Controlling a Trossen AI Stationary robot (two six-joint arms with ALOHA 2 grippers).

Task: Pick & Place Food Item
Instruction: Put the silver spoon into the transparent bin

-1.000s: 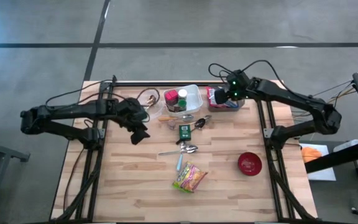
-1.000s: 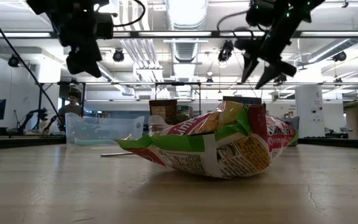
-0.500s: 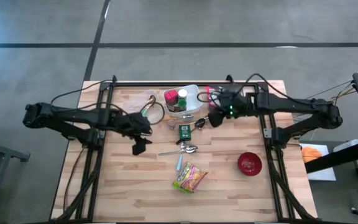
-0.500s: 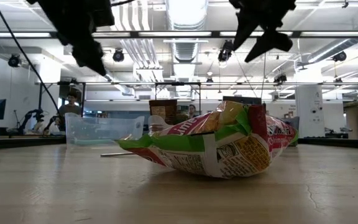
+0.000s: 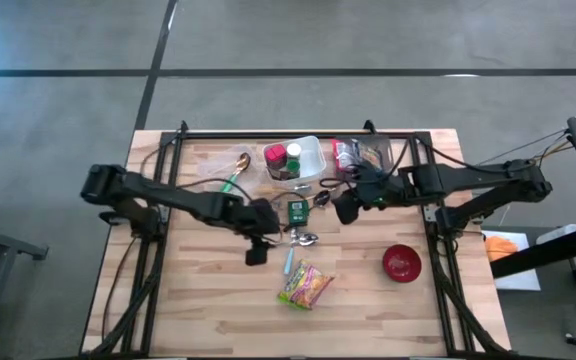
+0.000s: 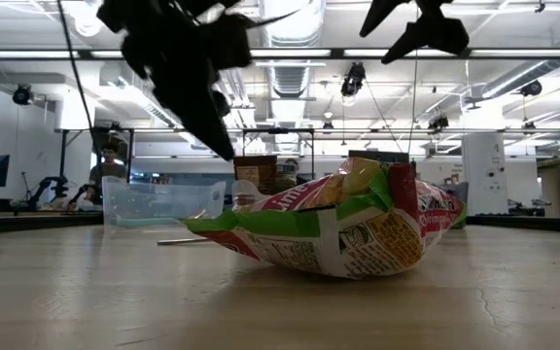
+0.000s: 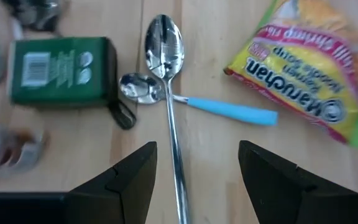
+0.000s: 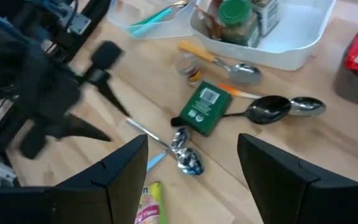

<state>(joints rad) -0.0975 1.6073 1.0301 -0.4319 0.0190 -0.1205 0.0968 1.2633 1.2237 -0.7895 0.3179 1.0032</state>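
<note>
Yellow-green noodle packet (image 5: 306, 285) on table, near open, empty left end effector (image 5: 257, 252).

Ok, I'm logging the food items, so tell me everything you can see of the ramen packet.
The ramen packet is a crinkly plastic pouch, green, yellow and red, printed "Maruchan" and "noodle soup". It looks sealed and puffed, and lies flat and askew on the bare wooden table, near its front middle. The blue-handled spoon lies just beside it. Neither gripper touches it.
</note>
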